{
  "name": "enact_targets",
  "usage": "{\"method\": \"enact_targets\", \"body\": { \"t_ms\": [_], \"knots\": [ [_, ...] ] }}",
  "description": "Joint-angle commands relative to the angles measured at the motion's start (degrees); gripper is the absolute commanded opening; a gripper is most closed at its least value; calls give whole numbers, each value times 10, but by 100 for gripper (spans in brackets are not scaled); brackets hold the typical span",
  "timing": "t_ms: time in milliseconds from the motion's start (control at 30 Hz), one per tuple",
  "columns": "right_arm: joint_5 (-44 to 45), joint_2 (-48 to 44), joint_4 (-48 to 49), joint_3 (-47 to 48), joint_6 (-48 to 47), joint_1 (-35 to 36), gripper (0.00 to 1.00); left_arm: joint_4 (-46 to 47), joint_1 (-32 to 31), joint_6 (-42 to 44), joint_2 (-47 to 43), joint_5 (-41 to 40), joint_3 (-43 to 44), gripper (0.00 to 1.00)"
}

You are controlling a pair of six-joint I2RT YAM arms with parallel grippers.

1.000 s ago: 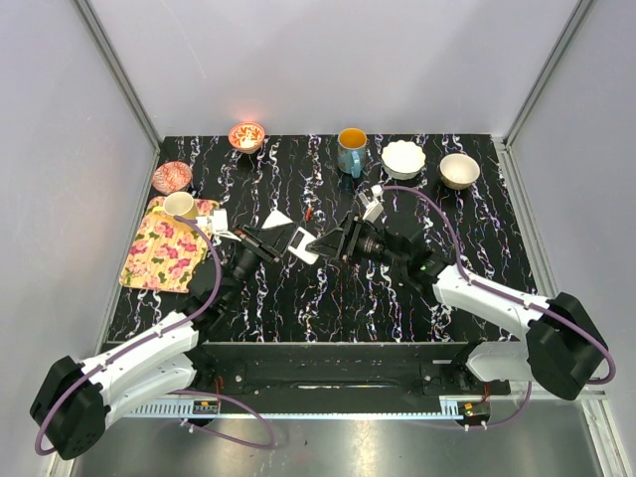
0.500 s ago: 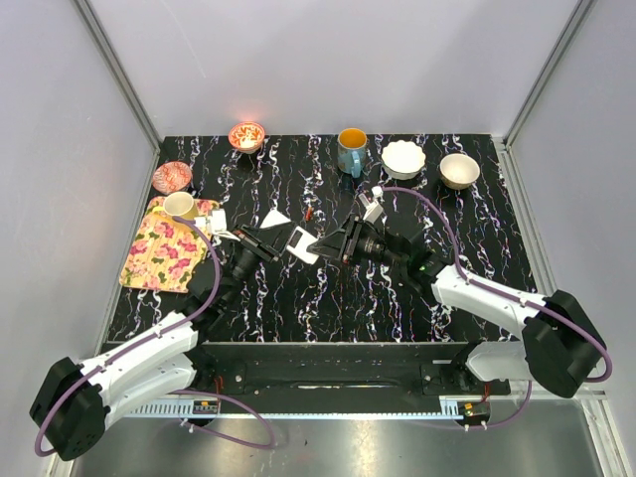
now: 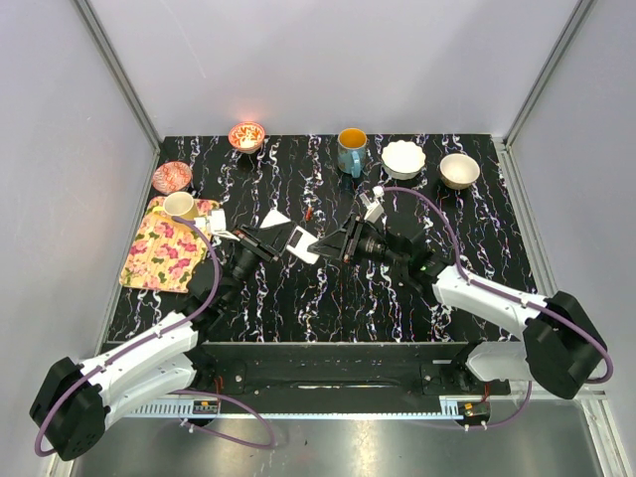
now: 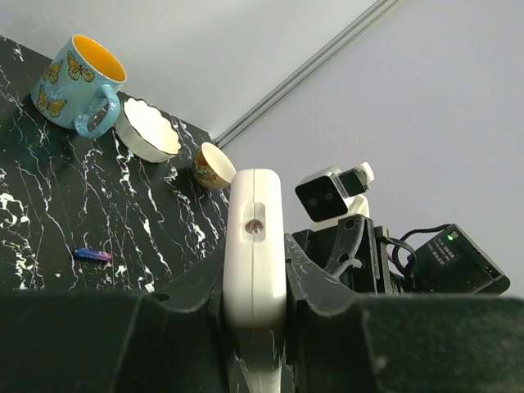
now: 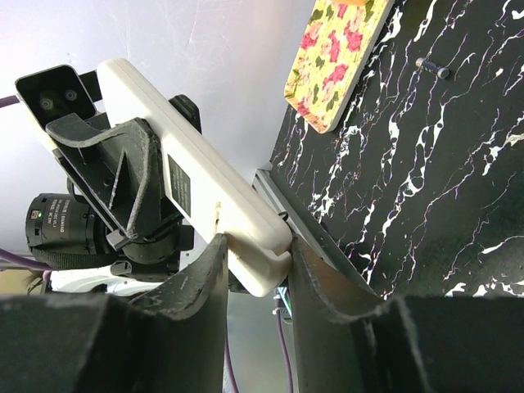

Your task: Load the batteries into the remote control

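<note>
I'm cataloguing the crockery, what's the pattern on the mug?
The mug is pale blue with orange butterflies; clearest in the left wrist view.

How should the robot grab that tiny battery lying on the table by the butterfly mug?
It is probably best to pinch the battery across its middle, coming straight down from above. It lies flat on the table and is a slim round stick, so the fingers fit along its two long sides. Its ends look too small to grab.
</note>
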Motion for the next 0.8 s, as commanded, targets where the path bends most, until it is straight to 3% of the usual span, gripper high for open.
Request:
{"method": "enact_targets", "body": {
  "t_ms": [0,767],
  "knots": [
    [-20,-19,-10,8,-5,0,4,36,-1,2,-7,-19,1,0],
    [-46,-66,-57,2,-21,-8,0,22,12,-13,8,-23,4,0]
  ]
}}
